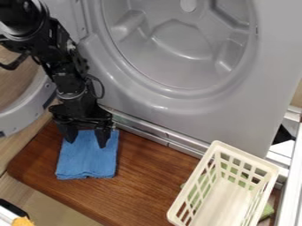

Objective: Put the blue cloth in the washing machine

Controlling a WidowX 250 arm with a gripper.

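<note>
My gripper (87, 140) hangs at the left over the wooden board, its two fingers spread apart at the upper part of the blue cloth (87, 160). The cloth lies folded in a rough square on the board, and whether the fingertips touch it I cannot tell. Behind stands the grey washing machine (177, 105), its round opening facing the board and its drum (183, 39) in sight. The machine's door (24, 115) is swung out to the left, behind the arm.
A cream plastic basket (245, 201) stands at the lower right of the brown board (147, 176), with something green beneath it. A metal rail (159, 137) runs along the machine's foot. An orange object (22, 221) shows in the lower left corner.
</note>
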